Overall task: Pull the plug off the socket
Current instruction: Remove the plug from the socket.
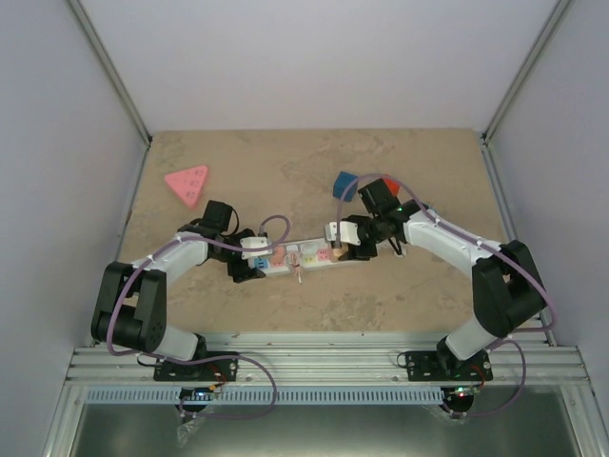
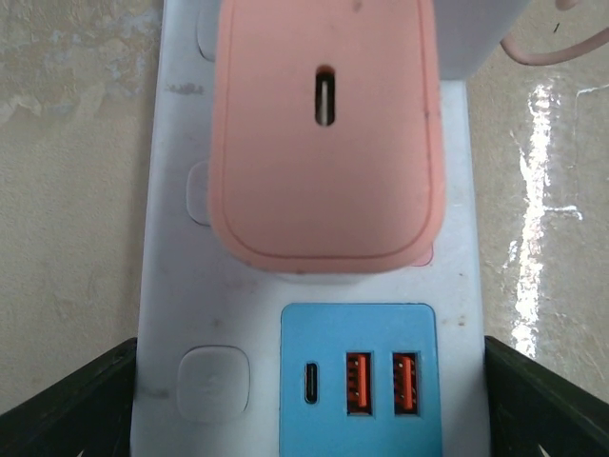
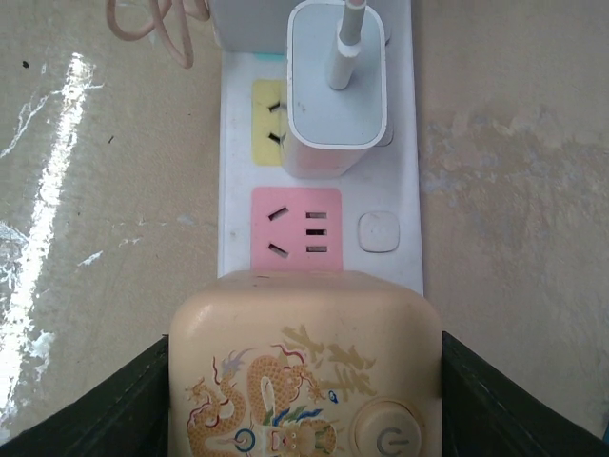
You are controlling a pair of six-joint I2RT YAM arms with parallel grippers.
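The socket, a long white power strip, lies across the table's middle. In the left wrist view the socket shows a blue USB panel and a pink plug seated above it. My left gripper has a black finger against each long side of the strip's left end. My right gripper is shut on a cream plug with a dragon picture and a power button, at the strip's right end. Beyond it are a free pink outlet and a white charger.
A pink triangular block lies at the back left. A blue block and a red block lie behind the right arm. A thin pink cable loops in front of the strip. Grey walls enclose the table.
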